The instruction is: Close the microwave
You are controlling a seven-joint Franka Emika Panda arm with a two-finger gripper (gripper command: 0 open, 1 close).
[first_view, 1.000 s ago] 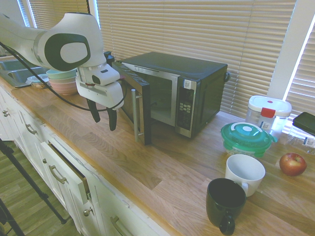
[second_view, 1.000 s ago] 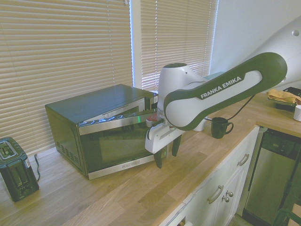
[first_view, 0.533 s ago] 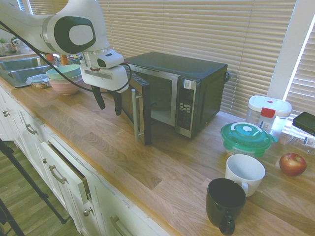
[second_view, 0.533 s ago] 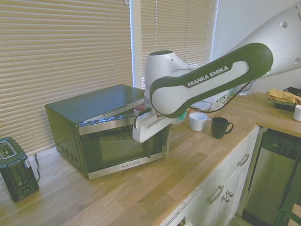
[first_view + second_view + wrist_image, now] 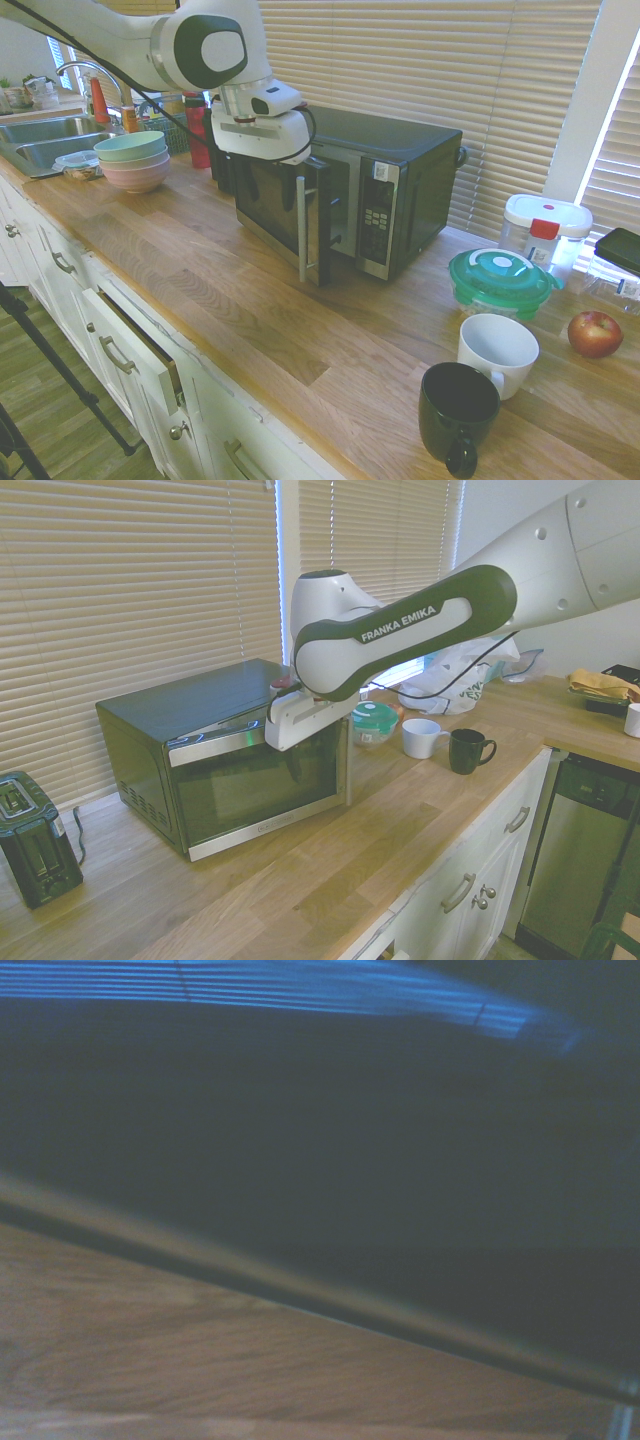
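Microwave door nearly shut under the gripper's push, with a narrow gap left at the handle side.

The microwave (image 5: 345,190) sits on the wooden counter (image 5: 230,300) before the window blinds; its dark glass door (image 5: 275,205) stands slightly ajar, the silver bar handle (image 5: 301,228) clear of the button panel (image 5: 375,222). The gripper (image 5: 262,178) rests against the door's outer glass; its fingers are dark against the dark pane, but they are spread wide open. Risk, as judged: the contact sits toward the handle half, so leverage is good, but the latch may not catch. Sliding fingers could also leave the door ajar, and excess force could shove the whole unit back towards the blinds.
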